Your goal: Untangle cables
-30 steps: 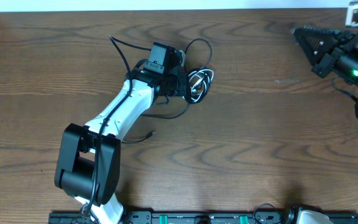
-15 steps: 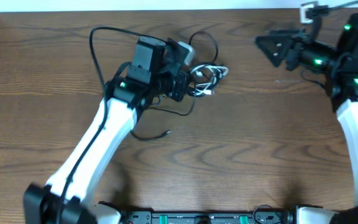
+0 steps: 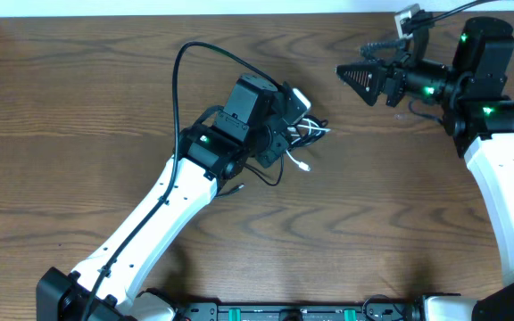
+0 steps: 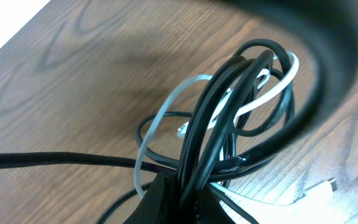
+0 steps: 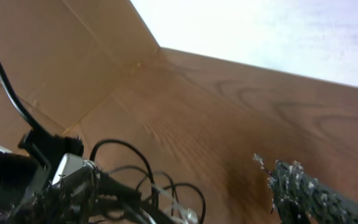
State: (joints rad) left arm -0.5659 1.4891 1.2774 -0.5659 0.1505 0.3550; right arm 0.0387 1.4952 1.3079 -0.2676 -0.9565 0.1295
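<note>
Wood-grain table with tangled cables

The wood-grain surface runs to a brown board wall at the far left and a bright white backdrop beyond. The right gripper has its rough dark fingers spread wide at the near corners. Farther off, black loops of the cables bunch beside the blurred left arm.
</note>
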